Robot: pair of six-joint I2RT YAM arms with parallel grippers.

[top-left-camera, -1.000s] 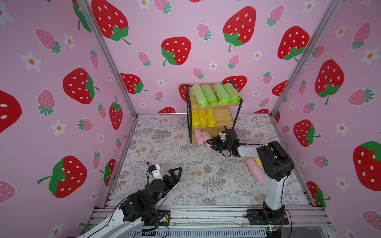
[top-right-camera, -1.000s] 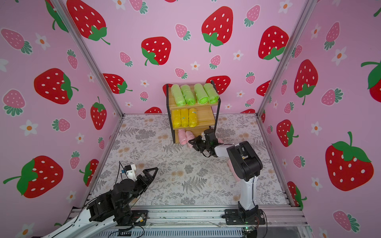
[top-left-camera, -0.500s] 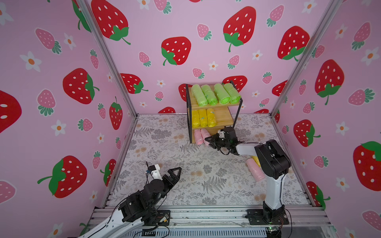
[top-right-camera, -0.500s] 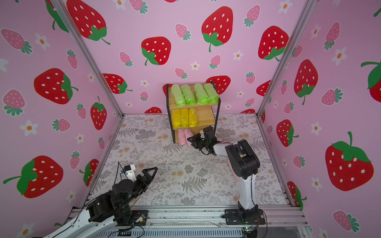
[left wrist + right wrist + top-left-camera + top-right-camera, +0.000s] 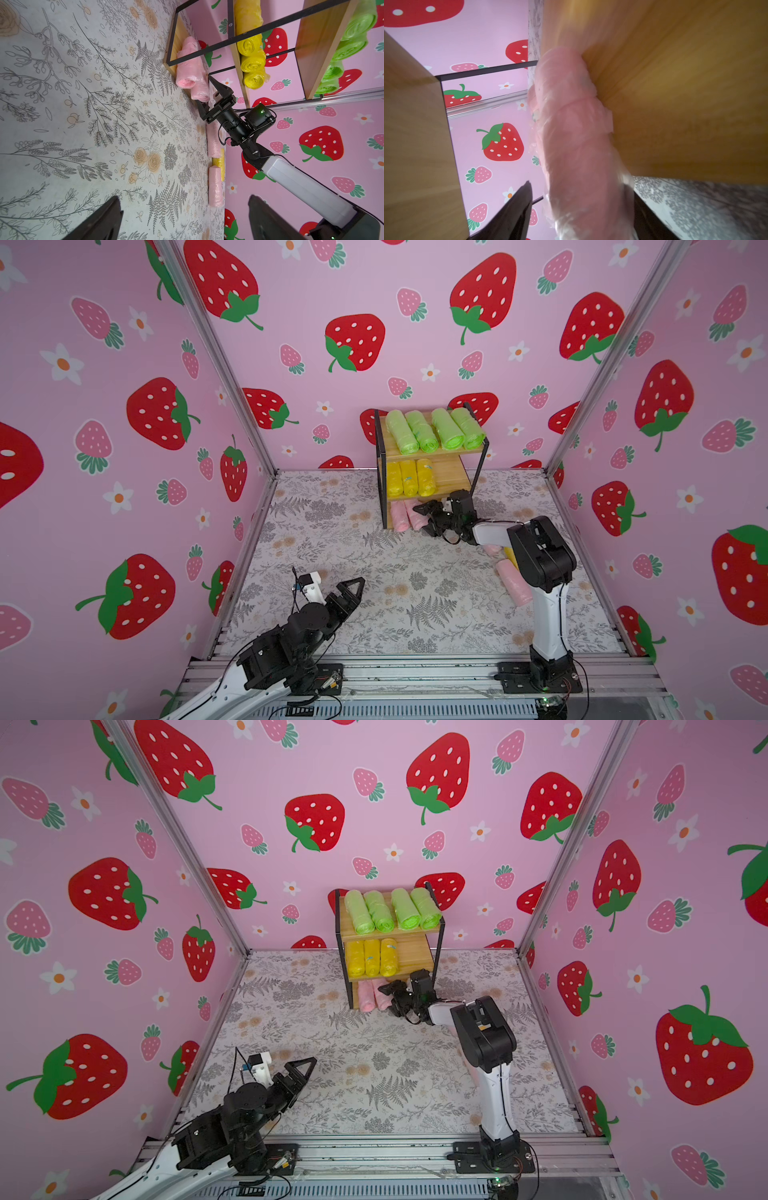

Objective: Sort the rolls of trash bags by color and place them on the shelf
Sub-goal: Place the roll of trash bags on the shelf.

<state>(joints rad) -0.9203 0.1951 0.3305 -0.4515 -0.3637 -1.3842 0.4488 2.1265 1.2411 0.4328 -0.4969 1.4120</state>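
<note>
The shelf (image 5: 452, 472) stands at the back wall. Green rolls (image 5: 434, 433) fill its top board and three yellow rolls (image 5: 409, 477) lie on the middle one. Pink rolls (image 5: 398, 517) lie on the bottom board. My right gripper (image 5: 424, 518) reaches into that bottom tier. It is open, and a pink roll (image 5: 577, 133) lies on the board between its fingers, with a gap at one finger (image 5: 517, 207). My left gripper (image 5: 351, 593) hangs open and empty over the front left of the floor.
On the floor beside the right arm's base lie two pink rolls (image 5: 514, 584) (image 5: 214, 141) and a yellow roll (image 5: 220, 166). The shelf's black posts (image 5: 478, 472) flank the right gripper. Pink walls close in on three sides, and an aluminium rail (image 5: 415, 668) runs along the front.
The right gripper has pushed a little further into the bottom tier and its jaws have spread apart from the pink roll. The left arm has stayed put.
</note>
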